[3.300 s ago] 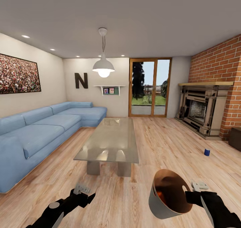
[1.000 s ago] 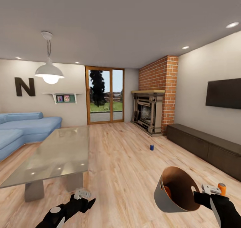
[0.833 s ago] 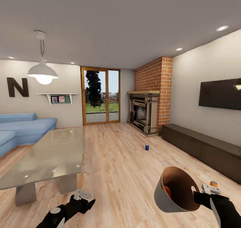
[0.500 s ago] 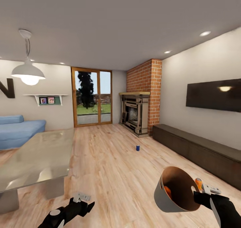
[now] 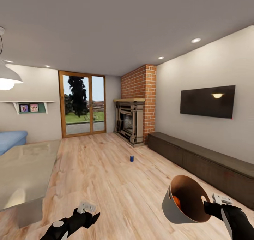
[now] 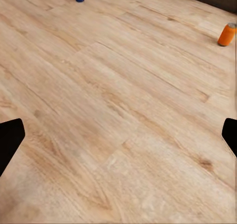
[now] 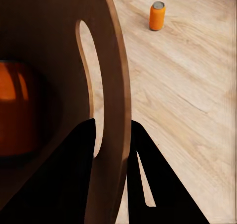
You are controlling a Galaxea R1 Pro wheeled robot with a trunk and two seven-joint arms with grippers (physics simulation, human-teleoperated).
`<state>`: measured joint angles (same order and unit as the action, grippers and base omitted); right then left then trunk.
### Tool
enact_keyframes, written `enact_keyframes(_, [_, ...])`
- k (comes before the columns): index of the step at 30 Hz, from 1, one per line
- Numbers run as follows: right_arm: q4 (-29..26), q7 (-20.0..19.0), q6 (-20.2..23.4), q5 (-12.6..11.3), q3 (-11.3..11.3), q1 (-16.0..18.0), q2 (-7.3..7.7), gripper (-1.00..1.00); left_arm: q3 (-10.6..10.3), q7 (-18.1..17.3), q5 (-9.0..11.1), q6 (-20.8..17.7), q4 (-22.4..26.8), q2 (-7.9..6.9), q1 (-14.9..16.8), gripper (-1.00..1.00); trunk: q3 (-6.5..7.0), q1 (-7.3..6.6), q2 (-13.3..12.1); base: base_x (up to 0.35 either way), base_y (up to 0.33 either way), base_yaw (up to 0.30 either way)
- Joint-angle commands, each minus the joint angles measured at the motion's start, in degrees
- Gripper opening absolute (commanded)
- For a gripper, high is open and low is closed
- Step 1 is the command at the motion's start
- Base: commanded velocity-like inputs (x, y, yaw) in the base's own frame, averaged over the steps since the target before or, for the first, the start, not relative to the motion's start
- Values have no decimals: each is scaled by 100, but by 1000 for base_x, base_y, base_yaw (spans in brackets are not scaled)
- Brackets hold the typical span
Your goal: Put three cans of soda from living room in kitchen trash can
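We look across a pale wood floor (image 5: 106, 183) toward a glass door (image 5: 83, 107) in the far wall, showing grass and a tree outside. Right of it stands a brick chimney (image 5: 139, 81) over a fireplace (image 5: 128, 121). Along the right wall runs a low dark cabinet (image 5: 204, 164) beneath a wall-mounted television (image 5: 207, 101). At the left sit a low table (image 5: 24, 173), a blue sofa (image 5: 10, 141) and a hanging lamp (image 5: 7, 78).

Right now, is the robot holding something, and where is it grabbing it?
Yes. The right tool pinches the trash can by its rim wall, beside the handle slot. The left tool is open, holding nothing.
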<state>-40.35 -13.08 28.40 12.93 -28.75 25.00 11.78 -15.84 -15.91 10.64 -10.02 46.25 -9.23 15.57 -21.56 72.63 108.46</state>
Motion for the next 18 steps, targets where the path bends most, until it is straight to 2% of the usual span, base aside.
enact_keyframes(1, [-8, -37, 8, -78, -13, 4, 0, -100, 0, 0, 0, 0, -3, 0, 0, 100, 8, 0, 0, 265, -175, -188])
enact_keyframes(18, [-8, -33, -1, -85, -29, 4, 12, -100, -7, -6, -6, -6, -11, 18, 2, 100, 122, 0, 0, 271, -170, -188])
